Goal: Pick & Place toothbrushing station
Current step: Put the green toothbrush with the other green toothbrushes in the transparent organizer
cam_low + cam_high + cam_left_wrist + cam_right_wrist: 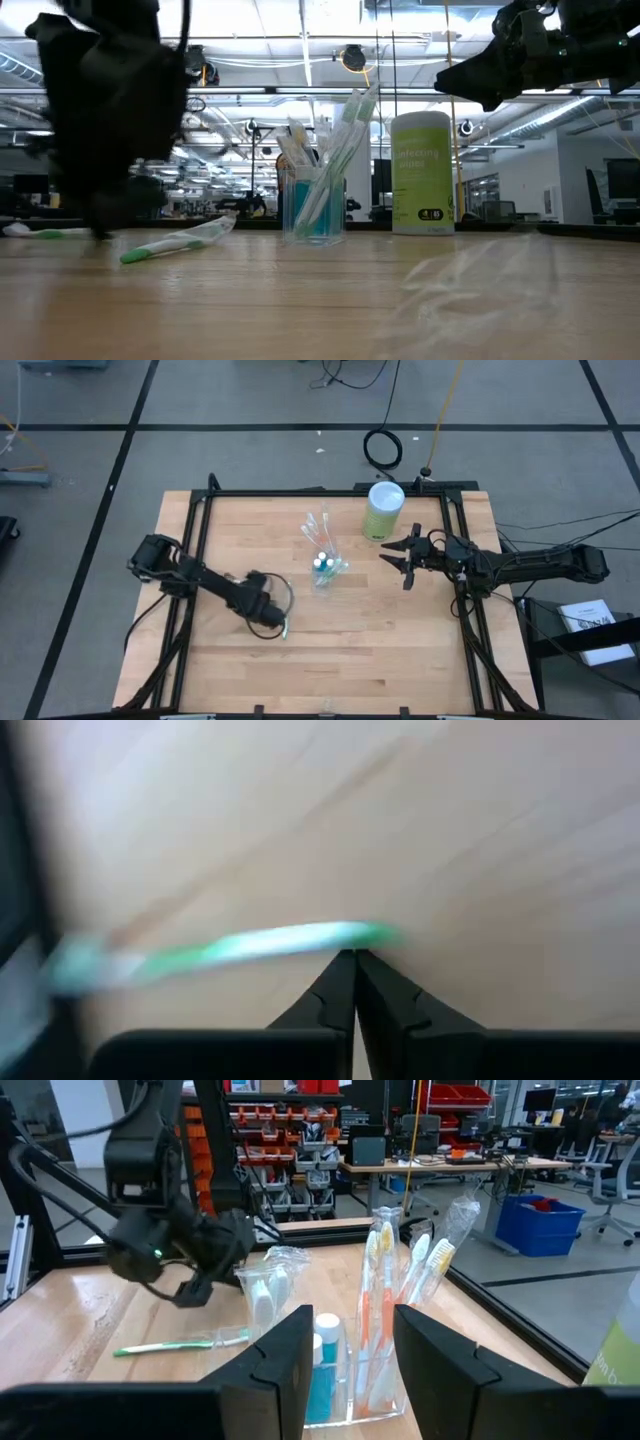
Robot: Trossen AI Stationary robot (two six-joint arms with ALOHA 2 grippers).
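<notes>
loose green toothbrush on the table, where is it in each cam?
High: green toothbrush at the left claw, near table edge.
Low: lying flat at lower left, left of the clear cup.
Left wrist: blurred green streak just past the shut fingertips.
Right wrist: on the wood under the left arm.
Shared landmark: the clear cup of brushes.
</notes>
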